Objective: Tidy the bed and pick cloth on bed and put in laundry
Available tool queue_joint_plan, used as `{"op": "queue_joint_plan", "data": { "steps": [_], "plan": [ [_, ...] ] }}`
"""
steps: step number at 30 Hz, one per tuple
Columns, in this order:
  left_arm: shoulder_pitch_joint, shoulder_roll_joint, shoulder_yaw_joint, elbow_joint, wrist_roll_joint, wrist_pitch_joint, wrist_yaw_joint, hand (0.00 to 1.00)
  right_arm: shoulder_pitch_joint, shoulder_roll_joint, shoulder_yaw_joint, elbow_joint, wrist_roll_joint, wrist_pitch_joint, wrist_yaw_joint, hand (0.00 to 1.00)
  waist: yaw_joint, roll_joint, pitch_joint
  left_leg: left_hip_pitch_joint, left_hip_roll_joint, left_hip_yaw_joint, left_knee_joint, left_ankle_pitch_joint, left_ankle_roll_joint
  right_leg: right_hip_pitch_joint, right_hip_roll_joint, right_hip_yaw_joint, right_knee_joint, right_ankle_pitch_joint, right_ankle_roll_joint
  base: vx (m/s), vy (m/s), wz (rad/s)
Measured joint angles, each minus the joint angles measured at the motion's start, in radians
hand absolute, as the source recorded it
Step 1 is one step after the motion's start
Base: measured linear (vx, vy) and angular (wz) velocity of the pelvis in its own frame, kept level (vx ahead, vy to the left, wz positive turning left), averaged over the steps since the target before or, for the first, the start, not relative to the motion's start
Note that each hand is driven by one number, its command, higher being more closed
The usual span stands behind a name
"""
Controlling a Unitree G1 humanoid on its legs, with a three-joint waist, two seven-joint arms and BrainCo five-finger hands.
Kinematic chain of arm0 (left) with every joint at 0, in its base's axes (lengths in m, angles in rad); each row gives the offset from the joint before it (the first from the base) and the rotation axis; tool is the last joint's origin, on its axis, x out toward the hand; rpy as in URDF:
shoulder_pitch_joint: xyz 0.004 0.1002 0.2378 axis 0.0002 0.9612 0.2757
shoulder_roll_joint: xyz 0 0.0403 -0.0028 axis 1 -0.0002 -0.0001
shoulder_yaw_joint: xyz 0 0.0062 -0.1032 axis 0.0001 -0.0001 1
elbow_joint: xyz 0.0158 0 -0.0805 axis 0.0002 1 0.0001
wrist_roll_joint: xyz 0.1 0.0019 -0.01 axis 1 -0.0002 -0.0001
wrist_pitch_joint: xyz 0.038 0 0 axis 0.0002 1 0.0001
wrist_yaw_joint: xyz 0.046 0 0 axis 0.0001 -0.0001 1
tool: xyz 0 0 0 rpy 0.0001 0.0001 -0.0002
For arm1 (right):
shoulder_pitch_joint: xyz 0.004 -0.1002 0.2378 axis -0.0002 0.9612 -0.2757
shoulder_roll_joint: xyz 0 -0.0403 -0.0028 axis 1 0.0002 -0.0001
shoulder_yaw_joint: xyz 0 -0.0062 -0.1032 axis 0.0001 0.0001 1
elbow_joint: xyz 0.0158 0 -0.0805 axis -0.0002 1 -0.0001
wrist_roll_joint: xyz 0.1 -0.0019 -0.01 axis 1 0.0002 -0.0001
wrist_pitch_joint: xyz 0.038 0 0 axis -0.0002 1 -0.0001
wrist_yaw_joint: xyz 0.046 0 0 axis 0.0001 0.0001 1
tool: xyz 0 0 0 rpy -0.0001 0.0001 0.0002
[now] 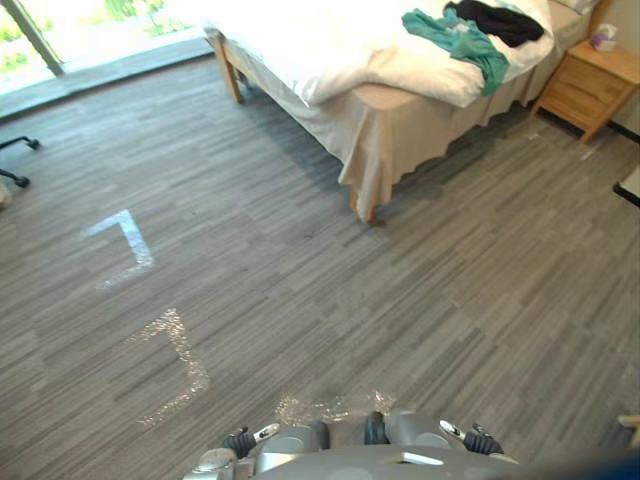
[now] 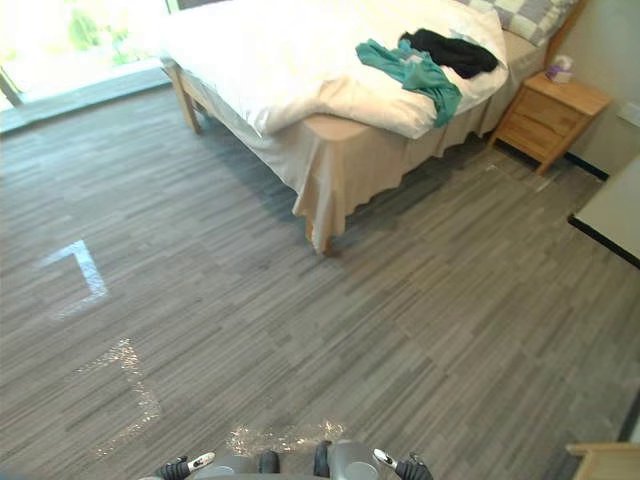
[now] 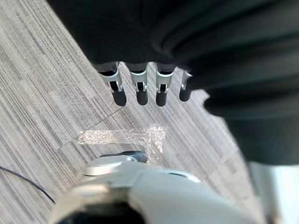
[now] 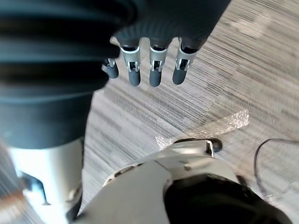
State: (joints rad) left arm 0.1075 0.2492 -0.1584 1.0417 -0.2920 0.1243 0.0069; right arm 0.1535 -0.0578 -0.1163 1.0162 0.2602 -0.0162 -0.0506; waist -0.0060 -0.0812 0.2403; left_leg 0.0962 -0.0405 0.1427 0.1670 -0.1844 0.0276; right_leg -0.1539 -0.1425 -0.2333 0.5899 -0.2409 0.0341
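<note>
A teal cloth (image 1: 462,42) lies crumpled on the white duvet (image 1: 330,40) of the bed, near its right side and draping a little over the edge. A black cloth (image 1: 497,20) lies just behind it, touching it, closer to the pillows. The bed stands across the room, well away from me. My left hand (image 3: 138,88) hangs over the grey plank floor with straight fingers and nothing in it. My right hand (image 4: 154,70) hangs the same way, empty, fingers relaxed.
A wooden nightstand (image 1: 590,88) with a small tissue box (image 1: 603,38) stands right of the bed. A table edge (image 2: 610,215) juts in at the right. Chair casters (image 1: 20,160) sit at far left. Shiny tape marks (image 1: 125,245) lie on the open floor before the bed.
</note>
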Motion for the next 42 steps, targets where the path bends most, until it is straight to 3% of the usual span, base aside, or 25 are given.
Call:
{"op": "queue_joint_plan", "data": {
  "steps": [3,6,8,11,13,15,16,17,20,21,22,23,25,27,29,30,31,32,33,34,35,36,38,41,42],
  "plan": [
    [-0.011,0.002,0.004,0.000,0.001,0.021,0.002,0.00,0.003,0.004,-0.007,-0.013,0.012,0.002,0.000,0.00,-0.007,-0.006,0.007,-0.011,0.032,0.025,0.073,-0.061,-0.021,0.039,-0.002,-0.038,-0.055,-0.027,-0.017,0.02,-0.150,-0.34],
    [-0.054,-0.019,0.000,-0.003,0.001,0.028,0.005,0.00,-0.002,-0.009,-0.048,-0.044,0.034,-0.002,0.008,0.00,-0.015,0.043,0.054,-0.010,0.075,0.027,0.078,-0.080,-0.021,-0.013,0.011,-0.078,-0.001,-0.038,0.004,0.01,-0.133,-0.19],
    [-0.059,-0.029,0.001,-0.004,0.005,0.027,0.014,0.00,-0.001,-0.013,-0.068,-0.044,0.042,-0.003,0.012,0.00,-0.025,0.069,0.075,0.002,0.116,0.028,0.080,-0.092,-0.041,-0.068,0.009,-0.078,0.001,-0.054,-0.011,0.07,-0.154,-0.14],
    [-0.051,-0.028,0.004,-0.003,0.018,0.026,0.016,0.00,0.020,-0.005,-0.071,-0.058,0.046,-0.014,0.009,0.00,-0.033,0.074,0.085,0.064,0.200,0.046,0.079,-0.132,-0.109,-0.158,-0.008,-0.054,-0.036,0.009,0.012,0.24,-0.263,-0.20],
    [-0.047,-0.012,0.008,-0.003,0.050,0.025,0.013,0.00,0.060,0.022,-0.071,-0.075,0.029,-0.025,0.007,0.00,-0.032,0.043,0.069,0.143,0.230,0.069,0.077,-0.188,-0.172,-0.179,-0.066,-0.055,-0.033,0.098,-0.013,0.45,-0.430,-0.18],
    [-0.052,-0.031,0.016,-0.004,0.068,0.024,0.012,0.00,0.075,0.006,-0.069,-0.080,0.007,-0.023,0.009,0.00,-0.044,0.063,0.044,0.178,0.277,0.089,0.057,-0.216,-0.160,-0.208,-0.043,-0.075,0.080,0.000,-0.058,0.53,-0.400,-0.06],
    [-0.054,-0.047,0.023,-0.010,0.080,0.017,0.005,0.00,0.074,-0.004,-0.074,-0.092,-0.014,-0.023,0.009,0.00,-0.060,0.090,0.024,0.168,0.301,0.082,0.097,-0.207,-0.152,-0.225,-0.027,-0.099,0.118,-0.063,-0.083,0.58,-0.356,0.04],
    [-0.057,-0.059,0.054,-0.033,0.081,0.000,-0.002,0.00,0.066,-0.016,-0.082,-0.092,-0.037,-0.021,0.012,0.00,-0.066,0.110,0.015,0.117,0.315,0.046,0.274,-0.171,-0.155,-0.222,0.005,-0.104,0.120,-0.099,-0.105,0.60,-0.343,-0.04],
    [-0.061,-0.134,0.084,-0.041,0.058,-0.045,-0.007,0.00,0.036,-0.052,-0.074,-0.043,-0.063,-0.018,0.030,0.00,-0.079,0.145,-0.004,-0.005,0.325,-0.009,0.646,-0.024,-0.159,-0.133,0.096,-0.113,0.013,-0.119,-0.127,0.66,-0.290,-0.06],
    [-0.060,-0.153,0.104,-0.046,0.041,-0.073,-0.010,0.00,0.007,-0.061,-0.059,-0.010,-0.085,-0.017,0.036,0.00,-0.080,0.152,-0.001,-0.066,0.315,-0.023,0.827,-0.044,-0.149,-0.042,0.144,-0.111,-0.088,-0.095,-0.166,0.57,-0.214,-0.05],
    [-0.061,-0.151,0.117,-0.052,0.031,-0.085,-0.020,0.00,-0.003,-0.060,-0.054,0.005,-0.090,-0.016,0.037,0.00,-0.077,0.144,0.003,-0.093,0.303,-0.028,0.896,-0.056,-0.144,0.006,0.161,-0.105,-0.139,-0.087,-0.170,0.63,-0.206,-0.35],
    [-0.066,-0.144,0.142,-0.088,0.027,-0.107,-0.041,0.00,-0.019,-0.051,-0.034,0.011,-0.101,-0.013,0.041,0.00,-0.046,0.107,0.013,-0.185,0.229,-0.028,0.977,-0.089,-0.119,0.139,0.186,-0.067,-0.267,-0.061,-0.185,0.50,-0.153,-0.51],
    [-0.064,-0.149,0.156,-0.117,0.026,-0.122,-0.049,0.00,-0.023,-0.046,-0.034,-0.003,-0.118,-0.014,0.042,0.00,-0.024,0.090,0.008,-0.267,0.187,-0.017,0.954,-0.104,-0.098,0.201,0.192,-0.027,-0.328,-0.046,-0.189,0.45,-0.115,-0.73],
    [-0.057,-0.176,0.198,-0.175,0.018,-0.160,-0.054,0.00,-0.042,-0.041,-0.048,-0.040,-0.128,-0.014,0.048,0.00,0.026,0.083,0.021,-0.406,0.142,0.030,0.803,-0.131,-0.062,0.304,0.189,0.067,-0.385,-0.034,-0.181,0.57,-0.042,-1.21],
    [-0.056,-0.186,0.211,-0.183,-0.004,-0.175,-0.053,0.00,-0.044,-0.026,-0.049,-0.070,-0.129,-0.015,0.051,0.00,0.037,0.083,0.023,-0.450,0.139,0.078,0.648,-0.119,-0.047,0.362,0.171,0.092,-0.385,-0.042,-0.155,0.56,0.046,-1.04],
    [-0.050,-0.189,0.212,-0.193,-0.014,-0.180,-0.048,0.00,-0.038,-0.012,-0.047,-0.091,-0.130,-0.020,0.060,0.00,0.039,0.085,0.022,-0.466,0.136,0.134,0.494,-0.062,-0.042,0.410,0.154,0.099,-0.386,-0.061,-0.109,0.59,0.080,-1.02],
    [-0.042,-0.194,0.210,-0.193,-0.019,-0.180,-0.045,0.00,-0.026,0.000,-0.048,-0.113,-0.131,-0.028,0.073,0.00,0.041,0.098,0.015,-0.464,0.142,0.186,0.319,0.054,-0.014,0.459,0.153,0.111,-0.398,-0.081,-0.072,0.60,0.100,-0.94],
    [-0.037,-0.200,0.208,-0.193,-0.023,-0.179,-0.044,0.00,-0.018,0.002,-0.048,-0.122,-0.131,-0.033,0.078,0.00,0.040,0.111,0.007,-0.466,0.146,0.209,0.238,0.125,0.001,0.483,0.162,0.118,-0.408,-0.089,-0.058,0.79,0.230,-0.74],
    [-0.031,-0.205,0.200,-0.184,-0.033,-0.178,-0.042,0.00,-0.012,0.002,-0.059,-0.125,-0.138,-0.037,0.085,0.00,0.042,0.137,-0.019,-0.467,0.142,0.239,0.142,0.270,0.161,0.535,0.181,0.141,-0.414,-0.114,-0.015,0.69,0.231,0.06],
    [-0.062,-0.182,0.197,-0.168,-0.034,-0.176,-0.040,0.00,-0.018,0.030,-0.060,-0.108,-0.151,-0.033,0.087,0.00,0.023,0.080,-0.029,-0.462,0.100,0.281,0.141,0.263,0.149,0.545,0.134,0.127,-0.415,-0.096,-0.001,0.69,0.245,0.30],
    [-0.065,-0.186,0.196,-0.166,-0.038,-0.177,-0.038,0.00,-0.020,0.042,-0.060,-0.097,-0.155,-0.033,0.089,0.00,0.023,0.077,-0.039,-0.459,0.086,0.291,0.124,0.233,0.172,0.542,0.125,0.124,-0.414,-0.072,0.006,0.51,0.216,0.69],
    [-0.077,-0.186,0.189,-0.153,-0.043,-0.178,-0.032,0.00,-0.036,0.052,-0.072,-0.073,-0.161,-0.028,0.084,0.00,0.030,0.054,-0.047,-0.450,0.050,0.291,0.117,0.205,0.159,0.547,0.103,0.125,-0.415,-0.017,0.000,0.74,0.320,0.35],
    [-0.082,-0.185,0.185,-0.143,-0.052,-0.167,-0.026,0.00,-0.062,0.057,-0.071,-0.045,-0.167,-0.002,0.083,0.00,0.047,0.059,-0.048,-0.427,0.026,0.285,0.158,0.138,0.177,0.559,0.088,0.124,-0.398,0.078,0.002,0.65,0.276,0.23],
    [-0.079,-0.160,0.154,-0.109,-0.053,-0.143,-0.015,0.00,-0.086,0.049,-0.073,-0.015,-0.189,0.025,0.062,0.00,0.057,0.054,-0.056,-0.336,-0.014,0.263,0.206,0.009,0.166,0.475,0.023,0.097,-0.045,0.206,0.078,0.53,0.214,0.20],
    [-0.081,-0.148,0.143,-0.086,-0.053,-0.135,-0.009,0.00,-0.088,0.045,-0.073,-0.016,-0.189,0.025,0.053,0.00,0.053,0.049,-0.058,-0.281,-0.044,0.248,0.195,-0.024,0.155,0.371,-0.028,0.080,0.216,0.186,0.094,0.33,0.126,0.20]
  ]
}}
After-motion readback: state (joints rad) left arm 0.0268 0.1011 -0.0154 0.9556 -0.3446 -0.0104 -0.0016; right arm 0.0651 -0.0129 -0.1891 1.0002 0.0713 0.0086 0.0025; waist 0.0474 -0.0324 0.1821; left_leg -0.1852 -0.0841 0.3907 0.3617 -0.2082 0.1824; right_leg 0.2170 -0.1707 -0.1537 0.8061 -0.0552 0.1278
